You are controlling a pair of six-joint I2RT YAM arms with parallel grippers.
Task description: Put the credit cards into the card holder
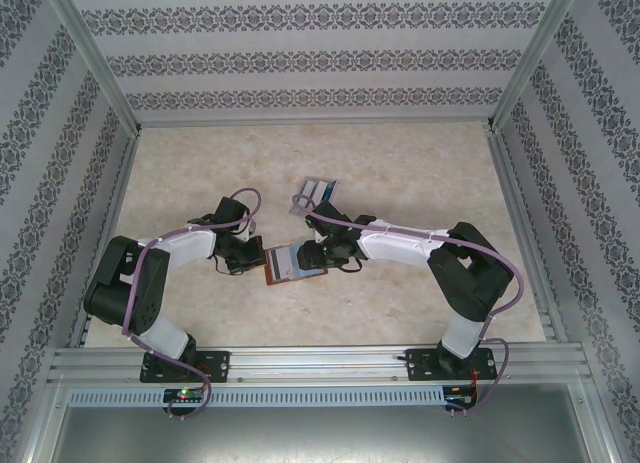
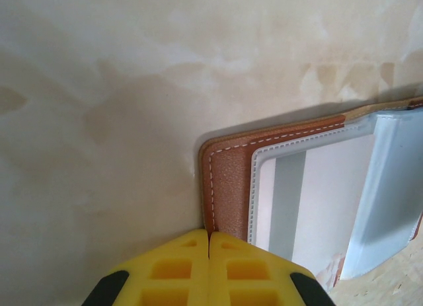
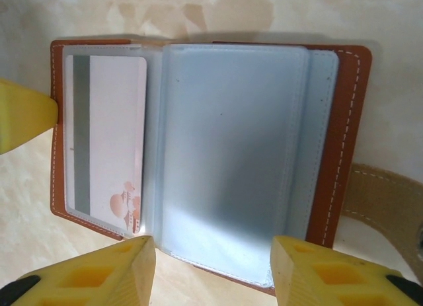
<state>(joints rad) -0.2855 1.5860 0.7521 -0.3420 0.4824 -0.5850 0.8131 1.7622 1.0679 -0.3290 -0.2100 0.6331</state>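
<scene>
Card holder (image 1: pixel 295 261), brown, leather-like and white-stitched, lies spread open on the mottled beige counter (image 1: pixel 420 173) between the two arms. At its left edge your left gripper (image 2: pixel 209 243) is clenched on nothing, its yellow fingertips pressed together against the holder's brown corner and apparently pinning it. One pale credit card (image 3: pixel 109 141) with a grey stripe sits in the left clear pocket. Moving right, a cloudy blue-grey plastic sleeve (image 3: pixel 231 154) lies empty. Your right gripper (image 3: pixel 211 253) is released, its jaws standing half open at the sleeve's lower edge with nothing between them. Further right, the tan clasp tab (image 3: pixel 390 200) trails onto the counter. More grey cards (image 1: pixel 312 195) wait just beyond the holder. For the next card, you would do well to hold the left corner pinned, take a card by its short edge and slide it flat into the sleeve's mouth, so the holder does not skid. No brand or lettering can be read; the seated card bears a blurred orange motif.
</scene>
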